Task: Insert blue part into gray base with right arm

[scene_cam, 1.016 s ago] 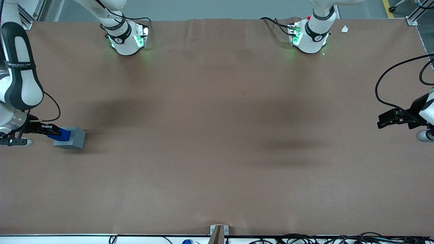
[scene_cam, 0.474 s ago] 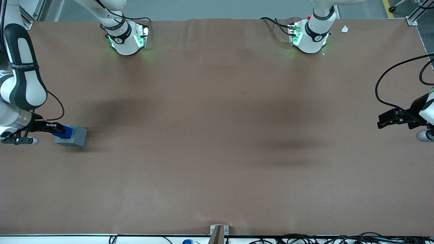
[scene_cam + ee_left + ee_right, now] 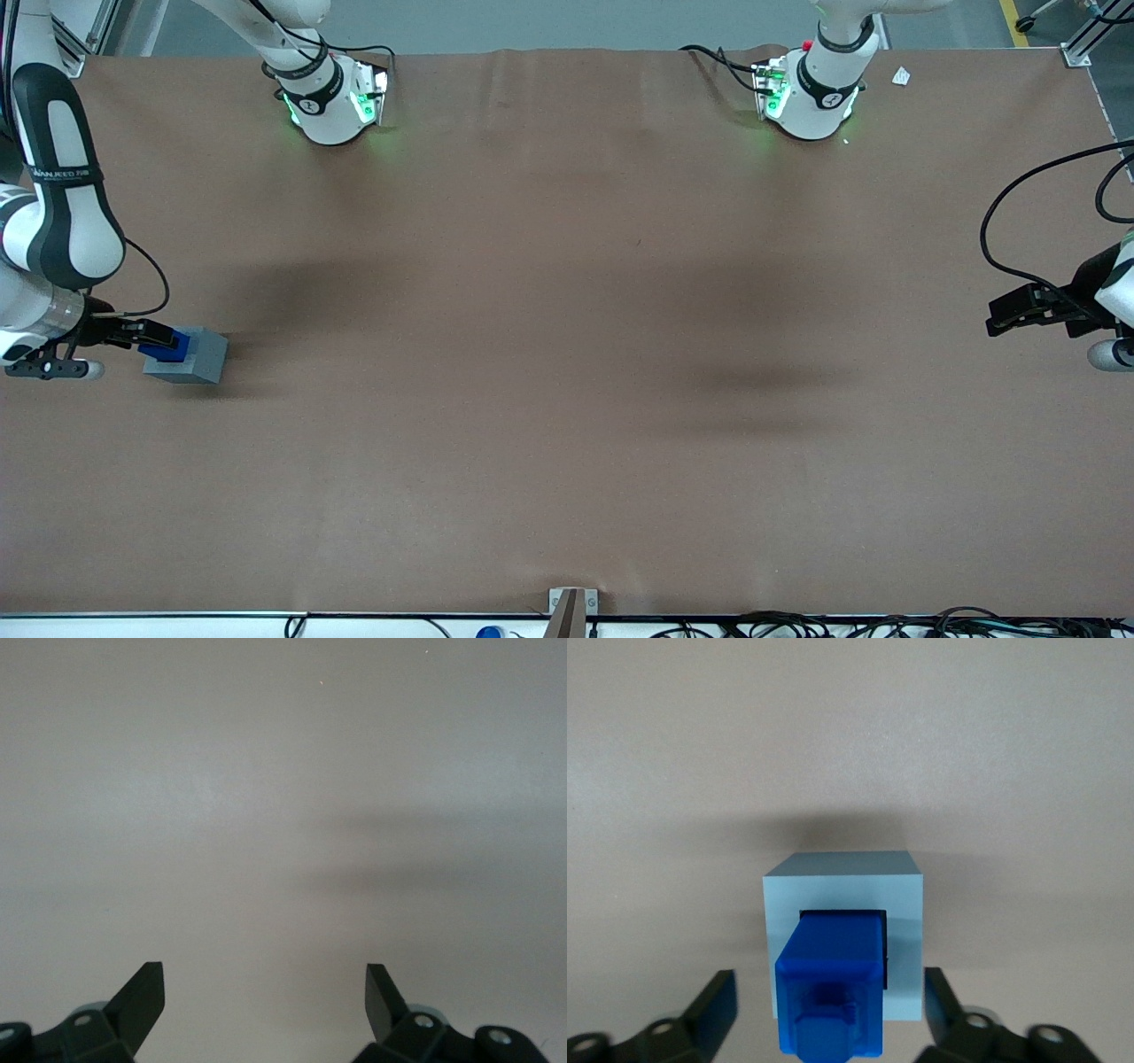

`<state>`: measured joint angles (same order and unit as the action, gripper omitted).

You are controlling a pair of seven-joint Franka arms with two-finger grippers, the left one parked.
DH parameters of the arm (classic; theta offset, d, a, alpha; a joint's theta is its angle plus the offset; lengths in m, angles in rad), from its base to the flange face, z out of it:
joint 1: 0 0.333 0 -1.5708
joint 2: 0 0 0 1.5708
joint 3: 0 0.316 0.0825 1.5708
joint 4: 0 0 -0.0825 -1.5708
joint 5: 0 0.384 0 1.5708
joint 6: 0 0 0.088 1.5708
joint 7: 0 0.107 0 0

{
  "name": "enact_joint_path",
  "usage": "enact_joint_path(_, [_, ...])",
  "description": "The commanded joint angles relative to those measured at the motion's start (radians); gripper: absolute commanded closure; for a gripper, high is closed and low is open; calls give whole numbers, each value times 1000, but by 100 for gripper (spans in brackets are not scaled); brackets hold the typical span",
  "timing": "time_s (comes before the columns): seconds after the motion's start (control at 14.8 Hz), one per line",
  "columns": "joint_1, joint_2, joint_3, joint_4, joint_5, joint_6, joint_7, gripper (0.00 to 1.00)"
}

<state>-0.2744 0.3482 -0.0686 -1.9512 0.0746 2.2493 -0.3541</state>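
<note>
The gray base (image 3: 197,358) stands on the brown table toward the working arm's end. The blue part (image 3: 170,346) stands in the recess in its top and sticks up out of it. In the right wrist view the blue part (image 3: 831,988) rises from the gray base (image 3: 842,879), stud end toward the camera. My right gripper (image 3: 149,335) hovers just above them. In the wrist view the gripper (image 3: 827,981) is open, with one black finger (image 3: 716,994) on each side of the blue part and a gap between each finger and the part.
The two arm pedestals (image 3: 332,102) (image 3: 811,93) with green lights stand at the table edge farthest from the front camera. The parked arm's gripper (image 3: 1028,308) and looping cable sit at the other end. A metal bracket (image 3: 571,604) is on the near edge.
The right arm has barely moved. The blue part has gone from tilted over the gray base to lower and more upright in it.
</note>
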Motion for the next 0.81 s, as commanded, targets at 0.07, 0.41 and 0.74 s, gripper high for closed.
enact_joint_path(0.07, [-3,-61,15,8,-7,-56,-9,0])
enact_joint_path(0.41, [50,-175,16,8,8,-134,9,0])
enact_joint_path(0.74, [107,-279,15,8,22,-206,44,0])
